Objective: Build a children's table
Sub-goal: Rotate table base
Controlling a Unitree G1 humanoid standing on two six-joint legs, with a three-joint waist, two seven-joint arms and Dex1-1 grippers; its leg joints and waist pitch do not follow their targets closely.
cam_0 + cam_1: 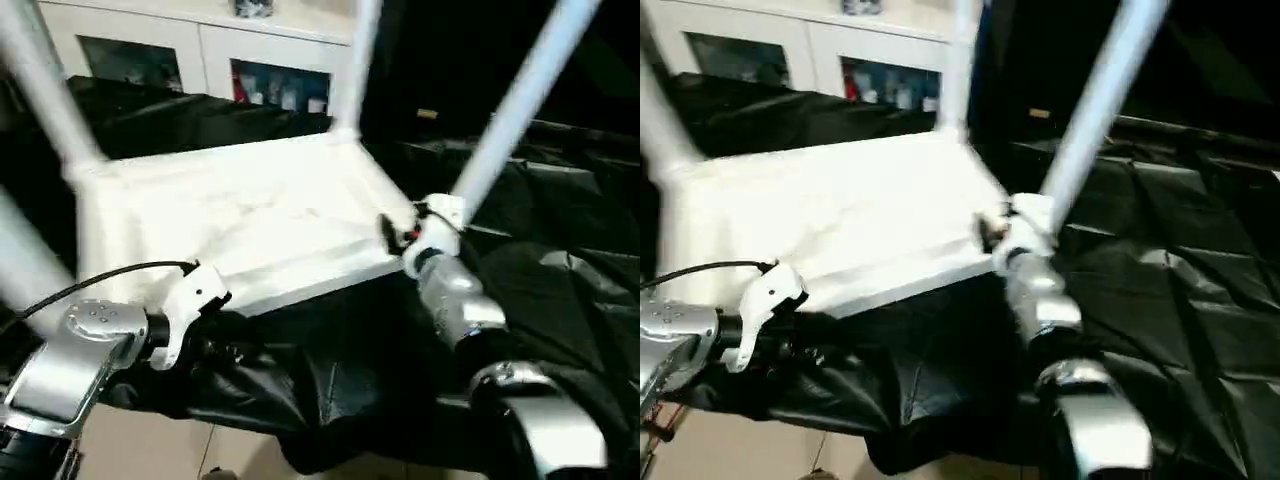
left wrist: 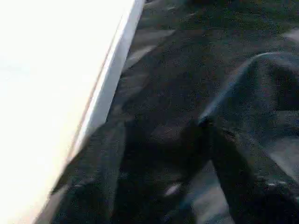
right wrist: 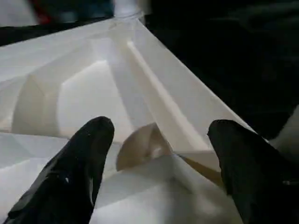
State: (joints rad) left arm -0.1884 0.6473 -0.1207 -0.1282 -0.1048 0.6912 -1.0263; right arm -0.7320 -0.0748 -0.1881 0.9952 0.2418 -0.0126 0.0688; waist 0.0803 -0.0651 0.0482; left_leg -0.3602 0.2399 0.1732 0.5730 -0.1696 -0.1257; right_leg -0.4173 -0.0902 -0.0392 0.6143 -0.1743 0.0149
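The white tabletop [image 1: 240,225] lies upside down on the black-draped work table [image 1: 570,290], ribbed underside up. White tube legs rise from its corners: one at the near right [image 1: 520,110], one at the back [image 1: 355,60], two on the left [image 1: 45,90] [image 1: 25,265]. My right gripper [image 3: 159,128] is open at the near right corner, its black fingers [image 3: 88,154] straddling the corner socket over the ribs [image 3: 140,65]. My left gripper [image 1: 200,300] sits low at the tabletop's near edge [image 2: 107,79], against the black cloth.
A white cabinet with glass doors [image 1: 200,50] stands behind the work table. The black cloth [image 1: 330,400] hangs in folds over the table's front edge, with pale floor [image 1: 150,440] below. A black cable [image 1: 90,280] loops over my left forearm.
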